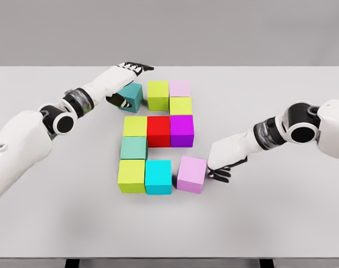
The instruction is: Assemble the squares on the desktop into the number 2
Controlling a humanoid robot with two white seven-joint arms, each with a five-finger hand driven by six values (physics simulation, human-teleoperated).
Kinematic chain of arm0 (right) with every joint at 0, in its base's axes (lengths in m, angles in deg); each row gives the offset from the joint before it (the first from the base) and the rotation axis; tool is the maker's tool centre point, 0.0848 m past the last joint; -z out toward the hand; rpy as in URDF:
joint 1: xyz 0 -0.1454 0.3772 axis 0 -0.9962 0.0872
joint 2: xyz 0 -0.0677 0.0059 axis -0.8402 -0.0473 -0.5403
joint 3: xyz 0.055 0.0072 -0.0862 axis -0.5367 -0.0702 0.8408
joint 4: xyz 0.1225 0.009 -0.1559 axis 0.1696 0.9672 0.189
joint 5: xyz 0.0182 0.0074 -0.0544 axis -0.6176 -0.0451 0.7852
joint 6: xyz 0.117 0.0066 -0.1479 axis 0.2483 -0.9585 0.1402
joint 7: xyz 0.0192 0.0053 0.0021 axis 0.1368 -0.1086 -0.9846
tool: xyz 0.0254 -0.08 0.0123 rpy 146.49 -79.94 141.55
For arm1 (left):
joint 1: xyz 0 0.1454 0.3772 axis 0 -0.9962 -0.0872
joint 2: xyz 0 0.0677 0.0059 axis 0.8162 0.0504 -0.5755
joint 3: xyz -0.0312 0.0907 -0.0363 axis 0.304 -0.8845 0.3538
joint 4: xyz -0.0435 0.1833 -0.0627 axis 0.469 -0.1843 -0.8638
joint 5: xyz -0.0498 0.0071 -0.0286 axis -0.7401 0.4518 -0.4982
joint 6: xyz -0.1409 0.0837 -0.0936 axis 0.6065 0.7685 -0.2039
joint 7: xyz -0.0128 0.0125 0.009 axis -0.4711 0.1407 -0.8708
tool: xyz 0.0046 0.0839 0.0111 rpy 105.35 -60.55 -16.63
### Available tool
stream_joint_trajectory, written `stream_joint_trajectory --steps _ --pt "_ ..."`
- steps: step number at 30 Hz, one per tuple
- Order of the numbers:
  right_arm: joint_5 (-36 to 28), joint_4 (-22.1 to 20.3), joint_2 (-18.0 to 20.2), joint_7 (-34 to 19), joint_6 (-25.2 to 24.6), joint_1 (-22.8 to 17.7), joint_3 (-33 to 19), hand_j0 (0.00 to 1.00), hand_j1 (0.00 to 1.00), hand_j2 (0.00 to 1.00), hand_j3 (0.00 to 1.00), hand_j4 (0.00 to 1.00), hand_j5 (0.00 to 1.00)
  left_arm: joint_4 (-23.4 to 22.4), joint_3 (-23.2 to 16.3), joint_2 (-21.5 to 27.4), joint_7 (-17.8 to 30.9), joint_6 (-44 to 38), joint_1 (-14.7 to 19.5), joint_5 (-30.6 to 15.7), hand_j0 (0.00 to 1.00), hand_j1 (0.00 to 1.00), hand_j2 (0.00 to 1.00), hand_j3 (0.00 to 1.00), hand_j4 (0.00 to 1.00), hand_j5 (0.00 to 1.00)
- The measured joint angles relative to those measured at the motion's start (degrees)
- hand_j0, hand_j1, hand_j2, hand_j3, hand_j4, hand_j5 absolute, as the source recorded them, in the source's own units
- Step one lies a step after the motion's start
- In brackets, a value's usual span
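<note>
Head view: a pale grey table [281, 223] stood before a plain grey wall [214, 28]. Eleven coloured cubes lay mid-table nearer the far edge. The left hand [127, 84] cupped the teal cube [131, 95]; the right hand [222, 167], fingers curled, touched the pink cube [192, 174].

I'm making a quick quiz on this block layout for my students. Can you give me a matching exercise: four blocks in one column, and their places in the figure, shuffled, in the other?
Blocks:
1. red block
2. teal block
3. cyan block
4. light purple block

Places:
A. bottom row, middle
B. top left corner, at the left hand
C. middle row, centre
D. bottom right, slightly askew, next to the right hand

Pairs: 1-C, 2-B, 3-A, 4-D
</note>
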Motion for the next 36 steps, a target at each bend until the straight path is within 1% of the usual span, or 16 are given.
stream_joint_trajectory --steps 8,36 --pt "-0.06 0.09 -0.46 0.00 0.00 0.09 -0.13 0.14 0.14 0.14 0.14 0.14 0.14 -0.68 0.49 -0.74 -0.16 0.03 0.00 -0.10 1.00 1.00 1.00 1.00 1.00 1.00" --pt "-0.08 0.10 -1.63 0.00 0.00 0.88 -0.21 0.14 0.14 0.14 0.14 0.14 0.14 -0.69 0.79 -2.07 -0.17 0.03 0.00 -0.51 1.00 1.00 1.00 1.00 1.00 1.00"
